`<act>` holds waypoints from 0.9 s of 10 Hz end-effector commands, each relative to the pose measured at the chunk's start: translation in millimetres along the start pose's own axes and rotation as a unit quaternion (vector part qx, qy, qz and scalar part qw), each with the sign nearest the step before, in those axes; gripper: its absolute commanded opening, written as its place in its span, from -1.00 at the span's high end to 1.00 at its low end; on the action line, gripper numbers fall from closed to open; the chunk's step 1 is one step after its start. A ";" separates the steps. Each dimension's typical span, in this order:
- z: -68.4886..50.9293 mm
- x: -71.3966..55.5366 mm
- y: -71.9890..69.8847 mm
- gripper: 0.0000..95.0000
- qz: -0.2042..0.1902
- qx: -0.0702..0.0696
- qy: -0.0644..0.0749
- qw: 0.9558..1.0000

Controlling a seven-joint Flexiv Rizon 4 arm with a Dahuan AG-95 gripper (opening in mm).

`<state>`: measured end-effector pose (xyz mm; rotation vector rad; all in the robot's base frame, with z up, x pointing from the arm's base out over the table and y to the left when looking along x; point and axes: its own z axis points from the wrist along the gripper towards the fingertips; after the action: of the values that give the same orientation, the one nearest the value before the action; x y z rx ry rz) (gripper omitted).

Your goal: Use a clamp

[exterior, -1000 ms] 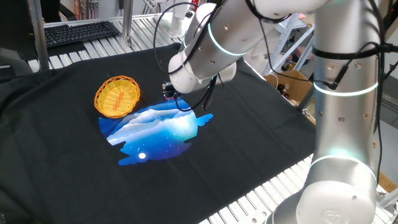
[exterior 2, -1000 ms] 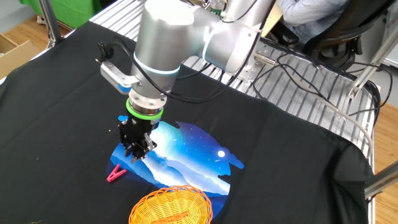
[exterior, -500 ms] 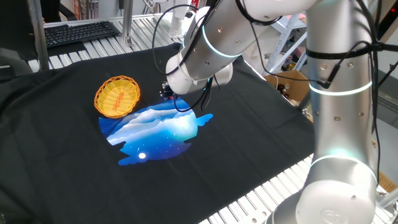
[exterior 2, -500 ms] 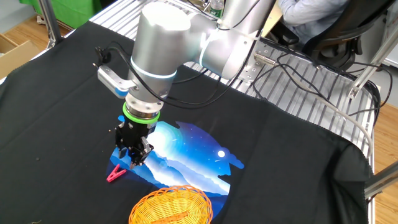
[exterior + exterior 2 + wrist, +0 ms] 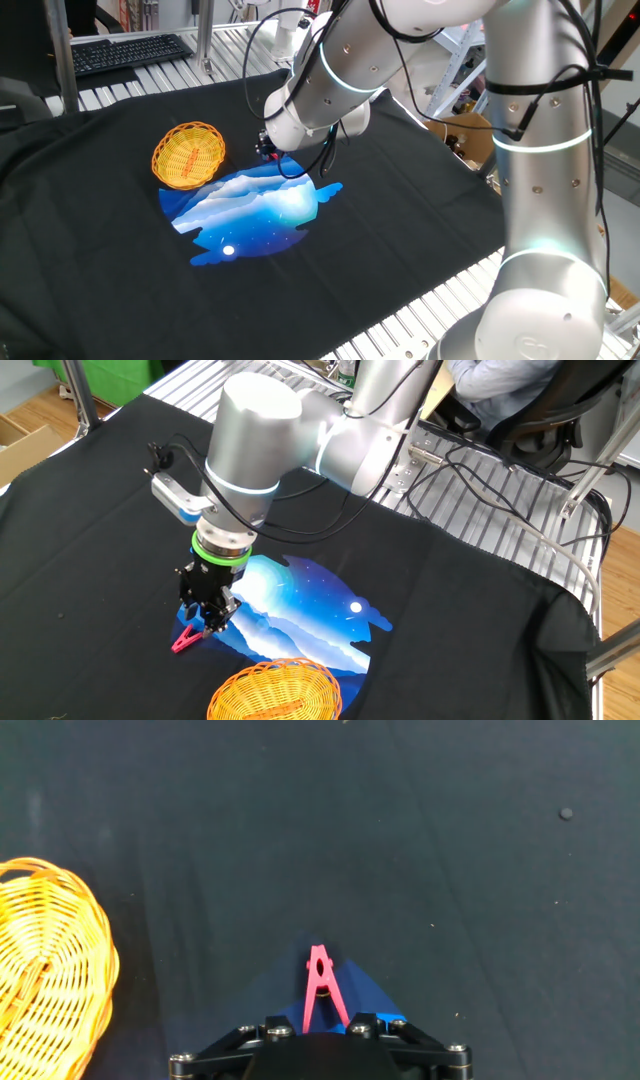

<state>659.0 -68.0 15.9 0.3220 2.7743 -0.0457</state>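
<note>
The clamp (image 5: 186,641) is a small pink-red clip lying flat on the black cloth, at the tip of the blue print. In the hand view the clamp (image 5: 320,988) points away from me and its two legs run under the front of my gripper (image 5: 322,1025). In the other fixed view my gripper (image 5: 207,624) hovers just above and to the right of the clamp and does not hold it. The jaws look slightly apart, one on each side of the clamp's legs. In one fixed view my gripper (image 5: 268,150) hides the clamp.
A yellow wicker basket (image 5: 280,692) lies on the cloth near the clamp; it also shows at the left edge of the hand view (image 5: 45,970) and in one fixed view (image 5: 188,154). The blue mountain print (image 5: 255,210) spreads under my arm. A keyboard (image 5: 125,52) sits at the back.
My gripper has moved left and down toward the clamp, from over the blue print to just above the clamp. The clamp and the basket have not moved.
</note>
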 end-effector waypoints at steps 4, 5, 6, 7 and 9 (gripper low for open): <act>7.8 -3.4 -0.9 0.20 -0.003 0.000 -0.006 1.000; 8.8 -3.7 -1.1 0.20 -0.003 0.000 -0.007 1.000; 9.8 -4.0 -1.5 0.20 -0.003 0.000 -0.007 1.000; 11.0 -3.7 -1.8 0.20 -0.003 0.000 -0.008 1.000; 13.0 -3.0 -2.3 0.20 -0.003 -0.001 -0.010 1.000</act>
<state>665.8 -72.4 2.6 0.3133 2.7537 -0.0512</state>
